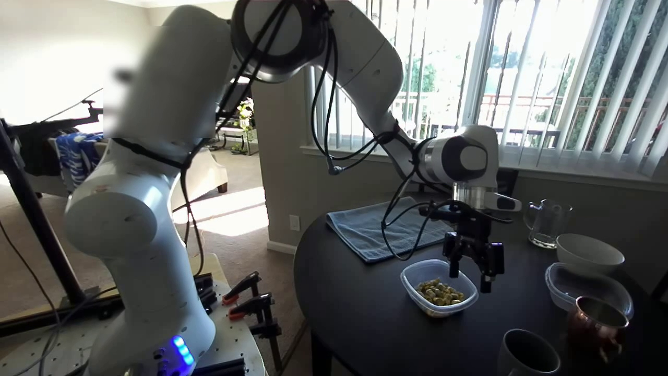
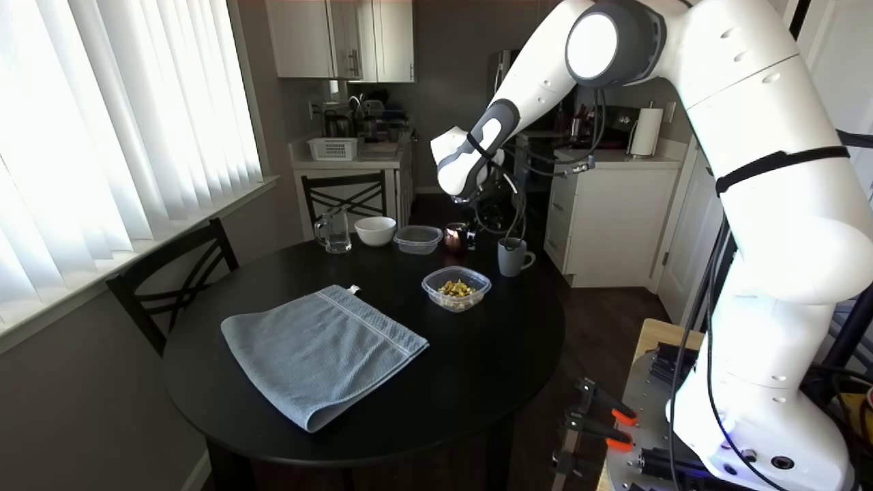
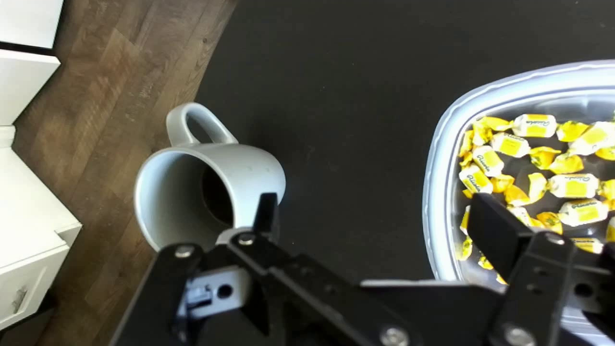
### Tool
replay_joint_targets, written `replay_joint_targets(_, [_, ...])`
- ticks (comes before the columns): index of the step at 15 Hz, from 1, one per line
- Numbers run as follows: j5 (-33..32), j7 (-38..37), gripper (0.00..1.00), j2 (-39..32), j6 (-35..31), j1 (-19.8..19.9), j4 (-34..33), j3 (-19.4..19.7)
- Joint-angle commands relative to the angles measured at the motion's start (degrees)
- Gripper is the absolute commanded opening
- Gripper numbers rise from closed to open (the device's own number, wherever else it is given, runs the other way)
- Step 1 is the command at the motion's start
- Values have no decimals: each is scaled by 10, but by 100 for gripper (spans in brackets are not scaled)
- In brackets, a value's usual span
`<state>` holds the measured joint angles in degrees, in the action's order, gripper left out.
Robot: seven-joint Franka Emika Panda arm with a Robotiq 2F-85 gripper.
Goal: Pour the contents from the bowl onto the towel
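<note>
The bowl is a clear rounded-square container on the dark round table, also seen in an exterior view and at the right of the wrist view. The contents, yellow and white wrapped candies, lie inside it and show in both exterior views. The grey-blue folded towel lies flat beside the bowl, also in an exterior view. My gripper is open and empty above the table near the bowl. In the wrist view its fingers are wide apart, one overlapping the bowl's image.
A grey mug stands near the bowl at the table edge. A copper mug, an empty clear container, a white round bowl and a glass mug stand along the table's side. Cables hang from the arm.
</note>
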<state>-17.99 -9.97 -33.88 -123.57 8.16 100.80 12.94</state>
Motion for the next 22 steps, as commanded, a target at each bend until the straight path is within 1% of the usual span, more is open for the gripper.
replay_joint_targets(1, [14,43,100,-53,0,16,-56,-9])
replay_joint_targets(4, [14,57,100,-95,4,25,-101,-6])
replay_joint_targets(7, [3,89,100,-122,-11,38,-132,-1])
replay_joint_targets(9, [-1,125,100,-130,-32,49,-137,-5])
replay_joint_targets(11, [-15,158,100,-124,-67,50,-121,-5])
replay_joint_targets(12, [-25,169,100,-117,-89,46,-104,-2])
replay_joint_targets(15, [-40,193,100,-111,-134,41,-83,3])
replay_joint_targets(17, [-43,226,100,-99,-160,50,-63,-6])
replay_joint_targets(19, [-33,269,100,-86,-174,63,-42,-19])
replay_joint_targets(22, [-11,330,100,-61,-160,86,-21,-40])
